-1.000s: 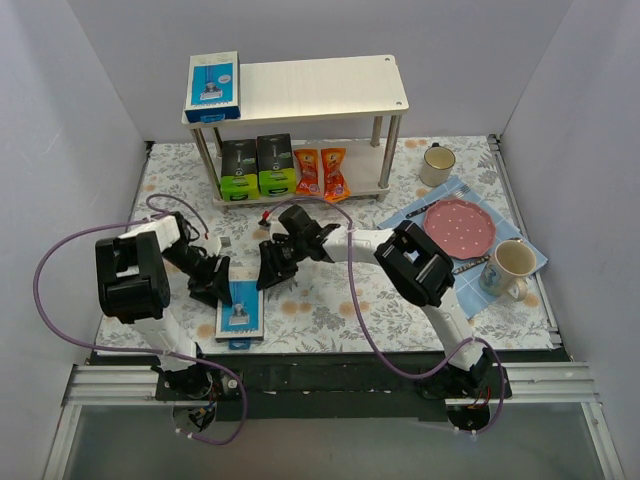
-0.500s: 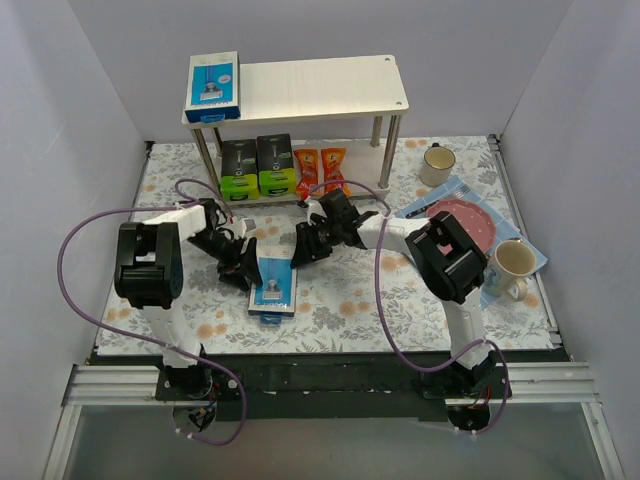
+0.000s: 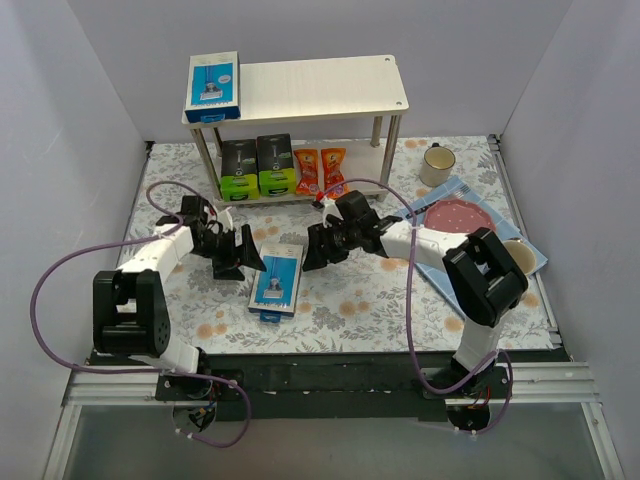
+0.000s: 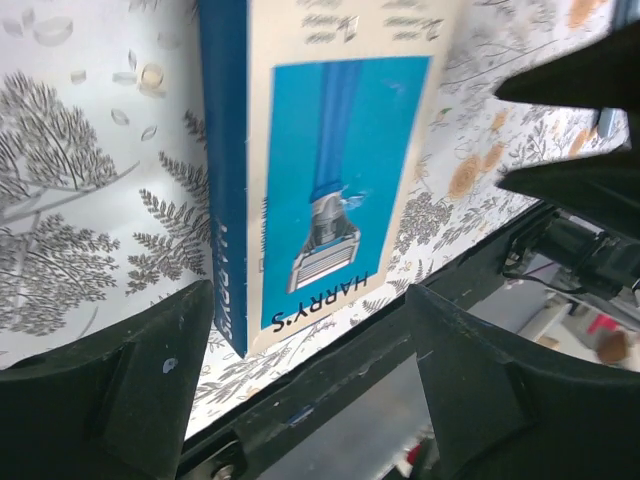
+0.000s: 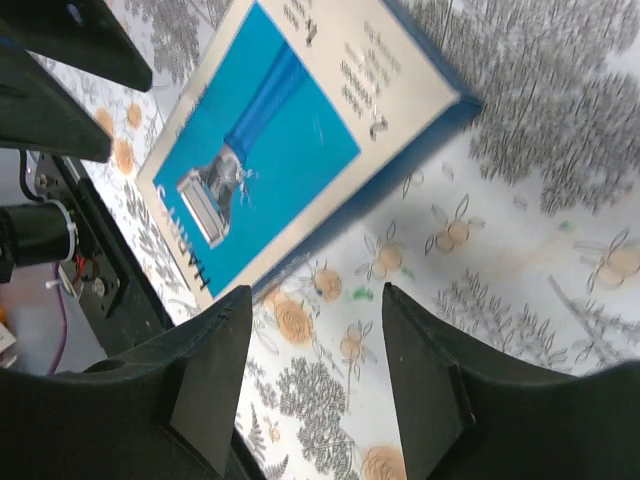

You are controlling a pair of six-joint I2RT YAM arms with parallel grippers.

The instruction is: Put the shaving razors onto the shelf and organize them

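Your left fingers (image 3: pixel 248 258) and right fingers (image 3: pixel 315 252) are open and hold nothing. A blue-and-white razor box (image 3: pixel 275 283) lies flat on the tabletop (image 3: pixel 400 300) between them. The shelf (image 3: pixel 320 90) holds a second blue-and-white box (image 3: pixel 212 87) on top. Below sit two black-and-green boxes (image 3: pixel 257 166) and two orange packets (image 3: pixel 321 171).

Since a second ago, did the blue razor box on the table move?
Yes. The blue razor box slid right and farther back, closer to the shelf.
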